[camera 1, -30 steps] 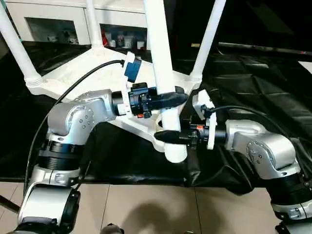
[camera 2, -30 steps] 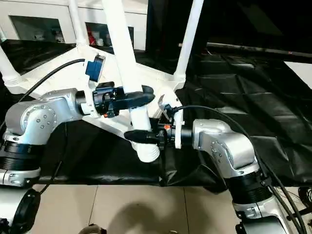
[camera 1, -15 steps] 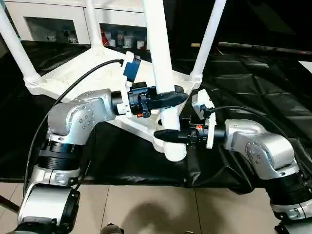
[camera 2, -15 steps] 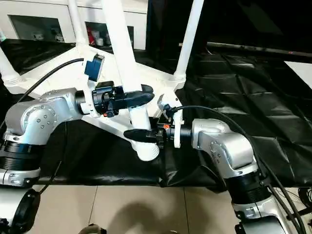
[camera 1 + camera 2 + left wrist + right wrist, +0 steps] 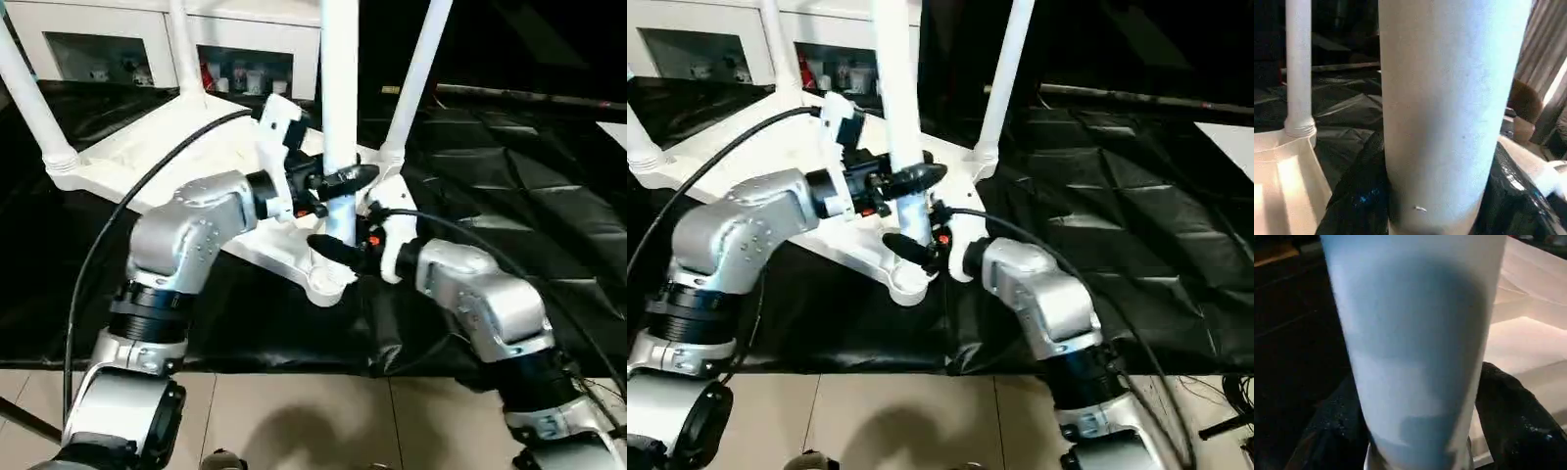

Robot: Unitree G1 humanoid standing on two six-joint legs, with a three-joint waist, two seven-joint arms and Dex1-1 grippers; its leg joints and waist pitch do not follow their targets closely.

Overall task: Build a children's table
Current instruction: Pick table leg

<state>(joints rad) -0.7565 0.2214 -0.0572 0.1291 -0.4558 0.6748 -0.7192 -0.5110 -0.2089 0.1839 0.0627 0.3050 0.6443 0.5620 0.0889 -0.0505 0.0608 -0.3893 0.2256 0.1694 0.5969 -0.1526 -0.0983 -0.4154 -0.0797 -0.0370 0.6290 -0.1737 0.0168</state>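
My left gripper (image 5: 345,178) clamped the upright leg (image 5: 339,88) above the tabletop's (image 5: 186,132) near corner socket. My right gripper (image 5: 333,252) straddled its base; whether it gripped, I couldn't tell.

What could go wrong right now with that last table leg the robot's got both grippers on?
The near leg stands upright over the corner socket, gripped by the left gripper above and the right gripper below. If it is not fully seated, it may tip or pop out on release. That socket sits at the white tabletop's near corner, so downward pushing might tilt or slide the tabletop. Both arms crowd one spot and may bump.
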